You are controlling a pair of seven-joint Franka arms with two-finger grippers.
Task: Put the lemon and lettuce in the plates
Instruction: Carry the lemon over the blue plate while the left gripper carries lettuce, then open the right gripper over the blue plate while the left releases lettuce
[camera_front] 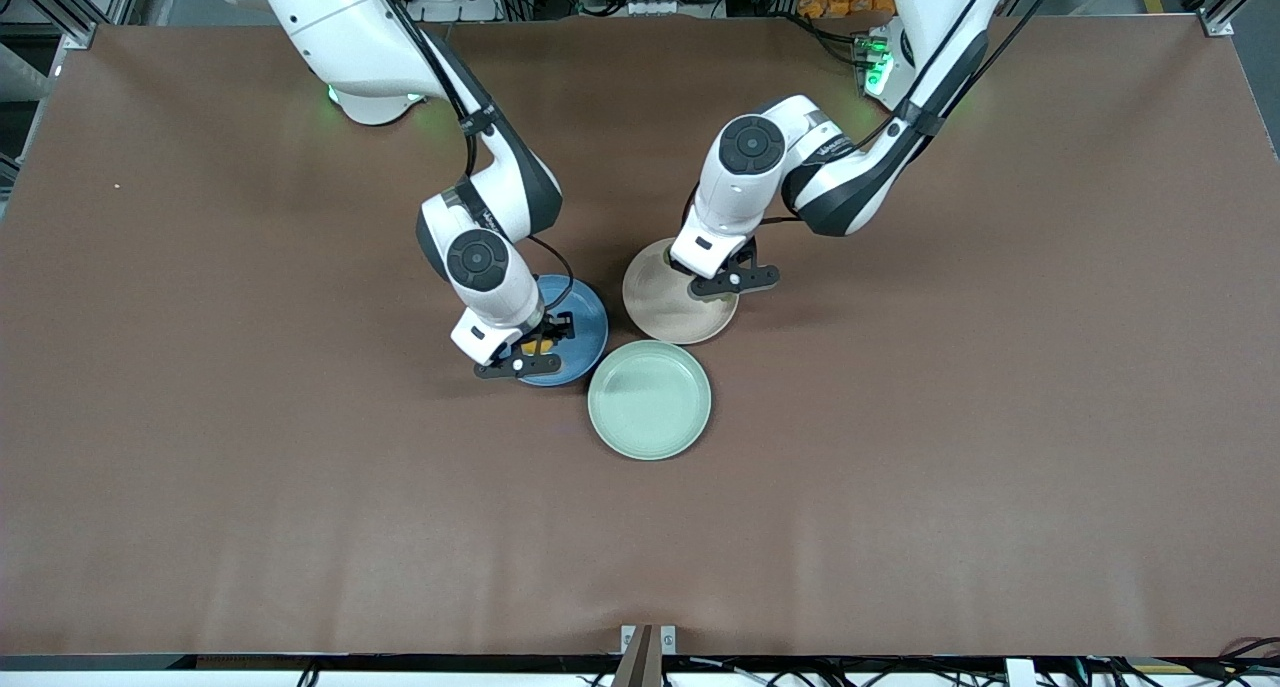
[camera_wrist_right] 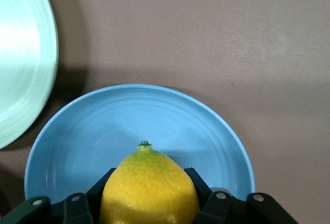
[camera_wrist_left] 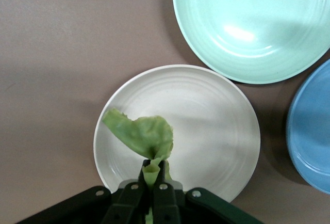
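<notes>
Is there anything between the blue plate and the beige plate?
No. In the front view only a bare strip of brown table shows between the blue plate and the beige plate; they don't touch.

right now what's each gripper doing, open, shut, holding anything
Left gripper: shut on the crinkly green lettuce leaf, over the round beige plate.
Right gripper: shut on the oval yellow lemon, over the round blue plate.

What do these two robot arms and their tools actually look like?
Both arms are glossy white with dark grey joint sections and round black caps. Black cables run along them, and green lights glow near their bases. The left tool and right tool are black, each with two slim fingers.
</notes>
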